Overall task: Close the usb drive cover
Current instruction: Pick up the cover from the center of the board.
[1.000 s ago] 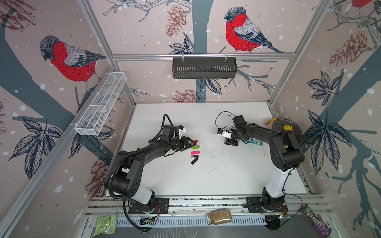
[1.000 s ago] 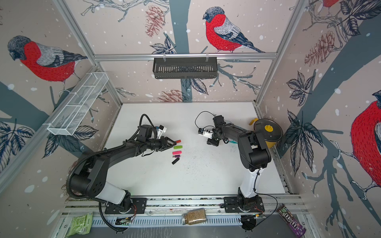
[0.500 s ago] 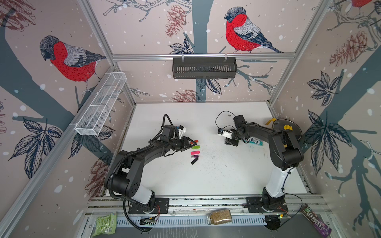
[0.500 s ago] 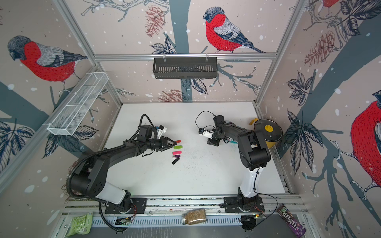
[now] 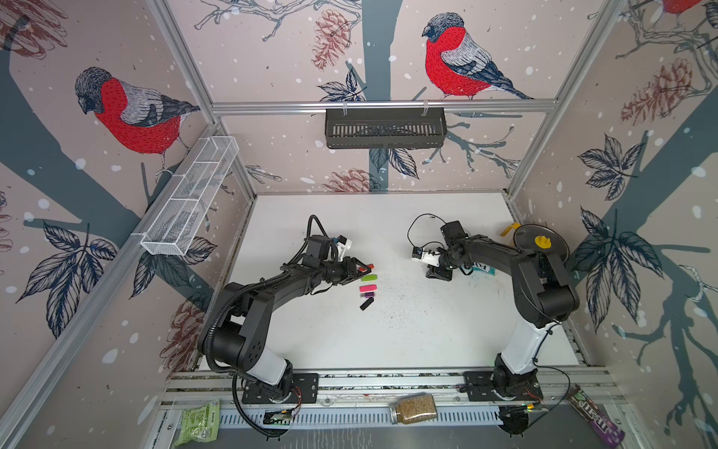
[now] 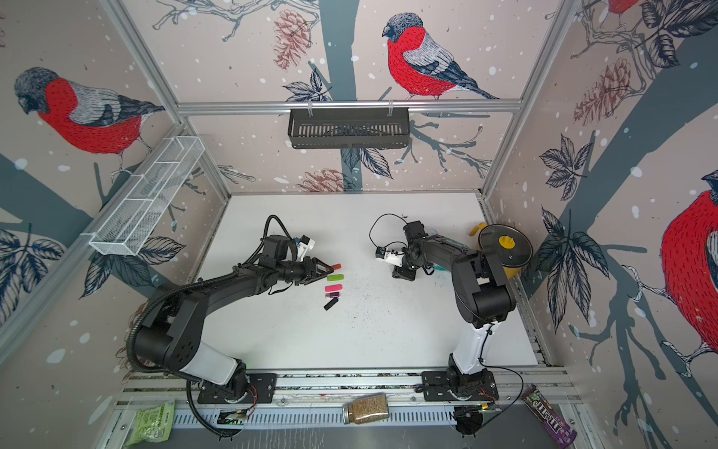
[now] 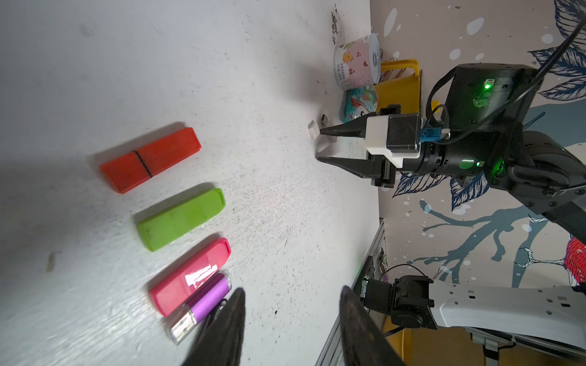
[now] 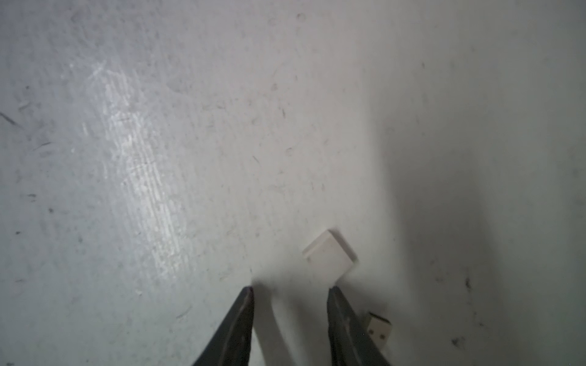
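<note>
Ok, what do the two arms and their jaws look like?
Both the left arm and right arm are black with a white link near the base. White-and-black camera blocks sit at the wrists, trailing black cables. Jaws are slim, dark, pointed.

Orange drive [image 7: 150, 160], green drive [image 7: 181, 219], pink drive [image 7: 190, 277], wht cap [image 8: 329, 255].

— Lined up on the table [image 7: 269, 79]?
— Yes: orange drive [image 7: 150, 159], green drive [image 7: 181, 219], pink drive [image 7: 190, 277], purple drive [image 7: 206, 302] with bare plug.
— Beyond?
— The right gripper [image 7: 318, 145], jaws apart, tip beside a white cap [image 7: 314, 130].
</note>
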`<act>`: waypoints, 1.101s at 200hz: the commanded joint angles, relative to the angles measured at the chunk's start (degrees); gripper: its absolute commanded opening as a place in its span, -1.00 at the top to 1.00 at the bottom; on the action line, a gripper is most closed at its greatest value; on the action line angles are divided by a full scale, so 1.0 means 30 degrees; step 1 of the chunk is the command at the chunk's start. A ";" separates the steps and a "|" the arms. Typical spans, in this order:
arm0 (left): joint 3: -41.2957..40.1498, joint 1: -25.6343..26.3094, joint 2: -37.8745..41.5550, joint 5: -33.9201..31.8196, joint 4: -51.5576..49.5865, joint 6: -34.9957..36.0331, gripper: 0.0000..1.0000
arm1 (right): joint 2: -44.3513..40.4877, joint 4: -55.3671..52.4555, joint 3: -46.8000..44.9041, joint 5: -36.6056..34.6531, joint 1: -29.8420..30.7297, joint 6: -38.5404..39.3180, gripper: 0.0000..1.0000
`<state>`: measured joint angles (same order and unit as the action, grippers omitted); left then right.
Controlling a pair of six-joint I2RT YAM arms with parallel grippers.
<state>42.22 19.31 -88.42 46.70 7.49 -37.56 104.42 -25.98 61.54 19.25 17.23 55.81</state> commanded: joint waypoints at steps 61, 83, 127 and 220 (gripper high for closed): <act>-0.0161 -0.0021 -0.0396 0.0573 0.1135 -0.0135 0.04 | -0.0422 -0.0579 -0.0159 -0.1705 -0.0208 -0.0481 0.20; -0.0176 -0.0020 -0.0612 0.0690 0.1310 -0.0199 0.04 | 0.0300 -0.1292 0.0769 -0.1255 -0.0131 -0.1632 0.20; -0.0262 -0.0020 -0.0467 0.0665 0.1401 -0.0184 0.04 | 0.0892 -0.1359 0.0805 -0.1747 0.0961 -0.5061 0.18; -0.0451 -0.0021 -0.0237 0.0782 0.1460 -0.0124 0.04 | 0.1548 -0.0810 0.0960 -0.4547 0.2527 -1.3758 0.15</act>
<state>41.17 19.31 -89.91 47.90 10.00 -37.71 106.94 -25.41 64.84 9.91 23.55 21.71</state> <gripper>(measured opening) 0.481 0.421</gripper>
